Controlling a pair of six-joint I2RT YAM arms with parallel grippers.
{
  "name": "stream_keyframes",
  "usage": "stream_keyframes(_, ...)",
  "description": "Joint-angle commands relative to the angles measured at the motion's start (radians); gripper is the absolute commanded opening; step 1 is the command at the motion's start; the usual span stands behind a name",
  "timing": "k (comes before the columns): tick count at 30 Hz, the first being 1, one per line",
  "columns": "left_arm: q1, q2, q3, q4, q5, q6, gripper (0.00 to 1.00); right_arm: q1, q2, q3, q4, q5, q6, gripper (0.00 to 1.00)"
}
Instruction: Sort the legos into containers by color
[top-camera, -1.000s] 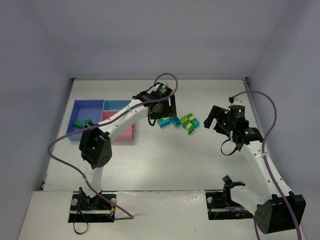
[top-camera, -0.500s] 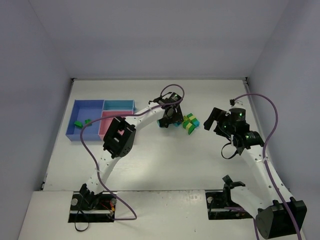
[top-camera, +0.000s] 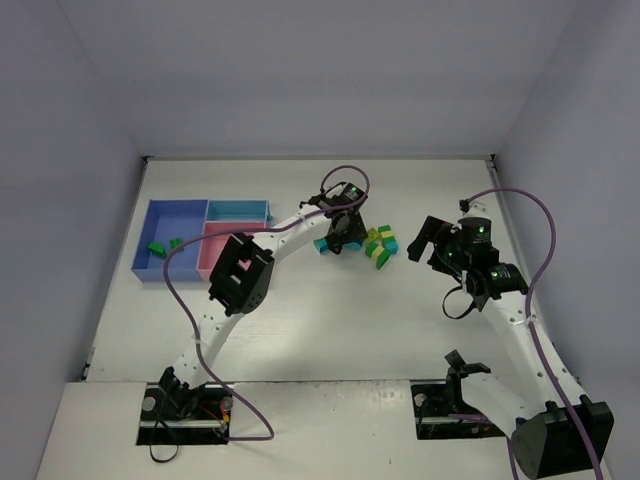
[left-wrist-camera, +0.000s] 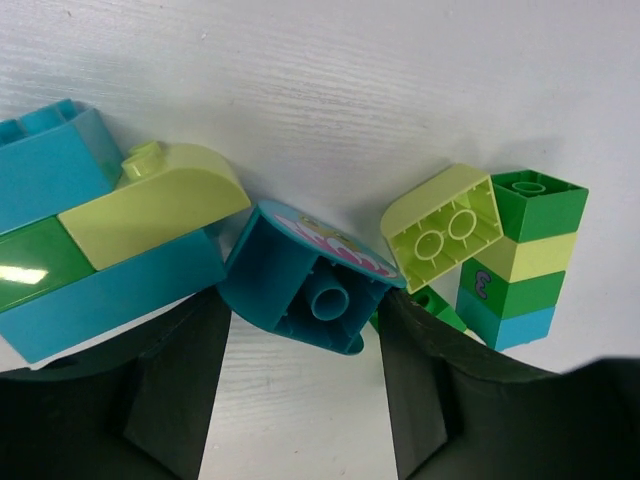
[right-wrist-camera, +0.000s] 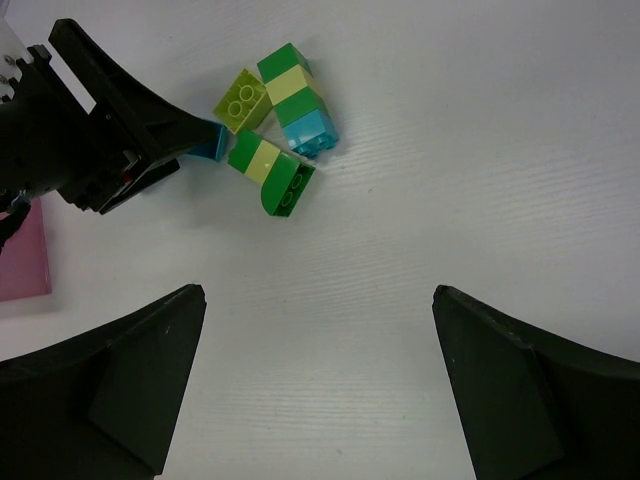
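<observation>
Right now we have the left jaws spread low over the bench (left-wrist-camera: 350, 70), one dark finger (left-wrist-camera: 175, 390) on each side of a teal brick (left-wrist-camera: 305, 285). The brick lies tipped over, its hollow underside towards the wrist camera; whether the pads touch it we cannot tell. We judge this straddle to be the set-up for a pinch. Just beyond, a yellow-green curved brick (left-wrist-camera: 160, 205) rests beside other bricks, and a striped stack (left-wrist-camera: 520, 255) lies on its side. The right jaws hang wide apart and empty, well apart from the pile, probably to leave room. Farthest off, the blue tray (top-camera: 160, 215) holds two green bricks (top-camera: 156, 246), joined to the pink tray (top-camera: 212, 245) and the light-blue tray (top-camera: 240, 208).
</observation>
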Motion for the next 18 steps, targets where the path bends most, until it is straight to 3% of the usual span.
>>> stream_keyframes(1,-0.006,-0.011,0.045,0.023,-0.032,-0.009,0.5,0.005,-0.002,0.008,0.042,-0.003,-0.016,0.94)
stream_keyframes(3,-0.006,-0.017,0.031,0.025,-0.046,-0.004,0.48,0.007,-0.004,0.005,0.042,-0.003,-0.017,0.94)
stream_keyframes(11,-0.006,-0.1,-0.05,0.048,-0.075,0.097,0.1,0.007,-0.015,-0.001,0.044,-0.007,-0.02,0.94)
stream_keyframes(18,-0.006,-0.282,-0.236,0.114,-0.124,0.235,0.0,0.008,-0.025,-0.004,0.042,-0.012,-0.019,0.94)
